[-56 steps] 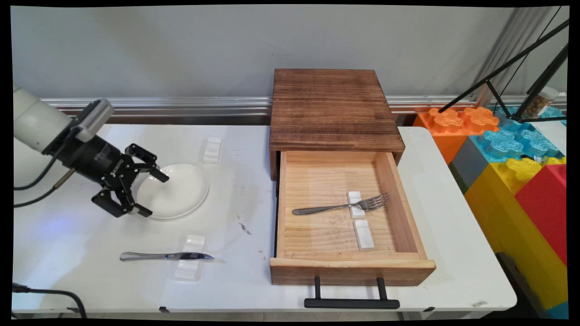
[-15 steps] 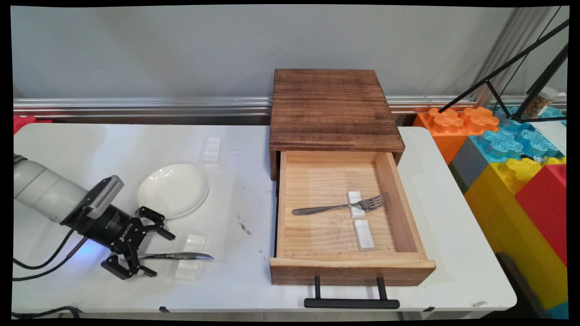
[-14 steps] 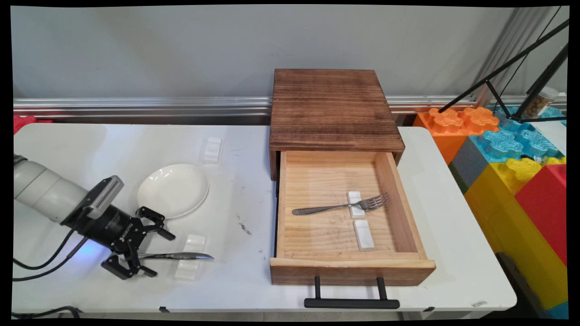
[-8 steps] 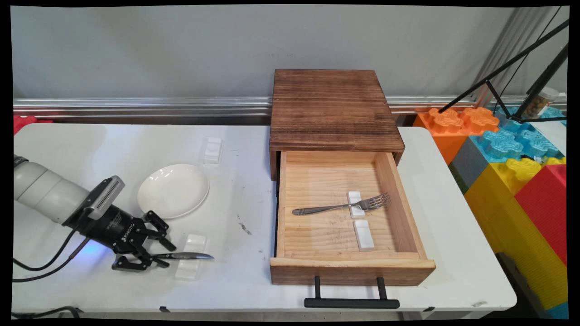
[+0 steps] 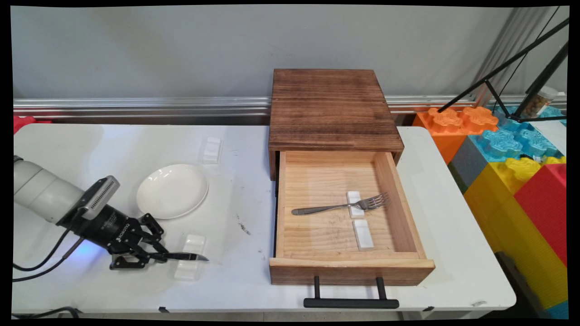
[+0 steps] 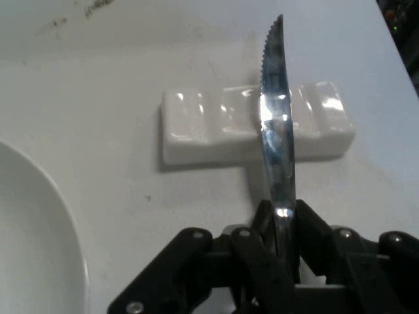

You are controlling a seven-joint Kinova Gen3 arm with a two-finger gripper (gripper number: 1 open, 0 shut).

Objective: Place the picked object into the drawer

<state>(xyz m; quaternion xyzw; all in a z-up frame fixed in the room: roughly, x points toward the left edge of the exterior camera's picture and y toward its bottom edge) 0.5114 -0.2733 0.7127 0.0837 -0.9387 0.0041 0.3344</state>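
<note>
Since a second ago my end effector (image 5: 156, 257) had gone from wide open around the knife (image 5: 186, 256) handle to clamped on it; in between it was partway closed. The knife had shifted slightly left with it. In the hand view the end effector (image 6: 283, 226) pinched the knife (image 6: 276, 124) between both fingers (image 6: 313, 230), the serrated, shiny steel blade pointing away across the white glossy ridged rest (image 6: 216, 127). The knife sat low at the tabletop's (image 5: 226, 280) near left, blade over the rest (image 5: 189, 262). The round white shallow plate (image 5: 172, 191) lay just behind, unmoved, with a second white rest (image 5: 212, 150) farther back. The dark-topped wooden box (image 5: 333, 108) stood right of centre, its pale grainy drawer (image 5: 351, 267) pulled out, holding a metal fork (image 5: 340, 206) propped on one small white rest (image 5: 354, 203), another rest (image 5: 364, 235) beside it. A black bar handle (image 5: 351, 303) stuck out in front.
</note>
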